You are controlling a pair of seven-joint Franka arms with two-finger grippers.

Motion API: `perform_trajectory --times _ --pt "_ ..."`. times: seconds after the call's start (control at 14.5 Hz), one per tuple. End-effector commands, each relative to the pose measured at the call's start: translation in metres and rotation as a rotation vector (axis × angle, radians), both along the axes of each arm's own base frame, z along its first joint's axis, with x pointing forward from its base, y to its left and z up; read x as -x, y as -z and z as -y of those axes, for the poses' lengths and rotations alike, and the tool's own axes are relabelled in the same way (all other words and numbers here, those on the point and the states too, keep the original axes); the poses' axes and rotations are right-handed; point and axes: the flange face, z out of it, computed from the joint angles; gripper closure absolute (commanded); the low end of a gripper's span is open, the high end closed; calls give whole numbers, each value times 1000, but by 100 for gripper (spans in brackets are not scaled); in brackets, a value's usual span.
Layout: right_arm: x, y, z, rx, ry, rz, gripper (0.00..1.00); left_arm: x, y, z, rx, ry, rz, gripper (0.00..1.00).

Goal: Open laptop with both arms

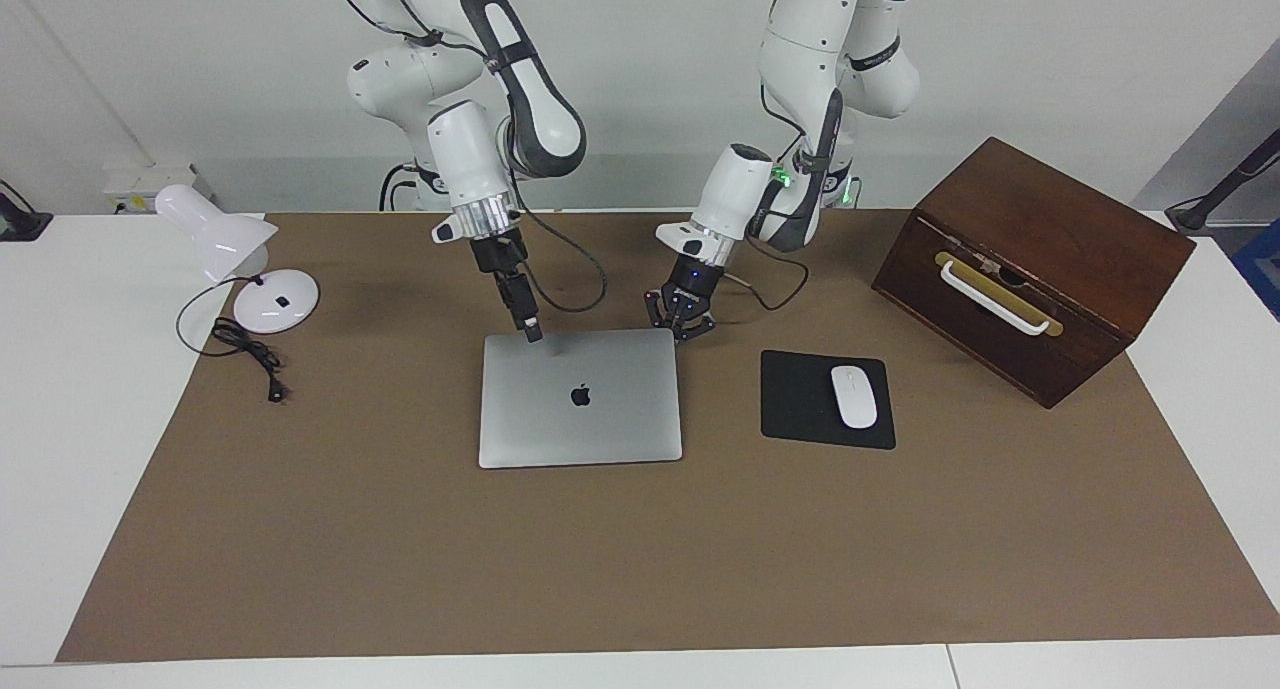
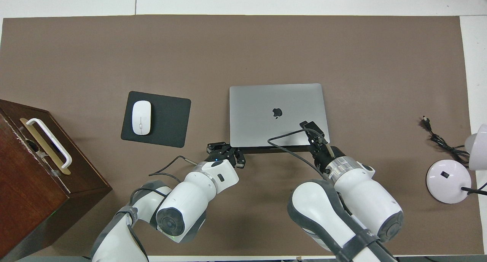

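My laptop [image 1: 580,397] lies closed and flat mid-desk, long axis running across between my two arms, its robot-side edge just under both end effectors. My left end effector [image 1: 688,329] sits at that edge's corner toward the mouse pad [image 1: 826,399], fingertips pressed together, seemingly touching the rim, though I can't be sure. My right end effector [image 1: 532,331] holds its tip well above the lid near the other robot-side corner; whether its fingers are spread I cannot tell. My left end effector is the nearer to the laptop.
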Motion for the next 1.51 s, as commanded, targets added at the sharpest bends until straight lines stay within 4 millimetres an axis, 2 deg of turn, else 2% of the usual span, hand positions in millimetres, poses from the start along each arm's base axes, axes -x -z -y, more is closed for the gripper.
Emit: perform_trajectory --times 0.0,0.14,0.41,0.55,0.69,0.89,1.44 --pt "-10 5 -5 -6 -10 -5 0 -7 4 0 -2 7 17 100" --pt "-13 10 -7 2 -13 -13 0 -6 7 0 -6 8 14 100" --pt "-19 8 -8 -3 -19 -7 0 -6 14 -1 -18 16 8 100" --pt "-15 7 -15 -4 -19 -3 0 -6 14 -1 -18 16 8 100" --pt "-5 6 -32 -16 -34 -7 0 -6 14 -1 -19 16 7 100" --pt "6 4 -46 -15 -29 -1 0 -6 15 0 -18 16 7 100" --pt "-4 5 -37 -26 -19 -4 0 -6 16 -1 -21 18 5 100"
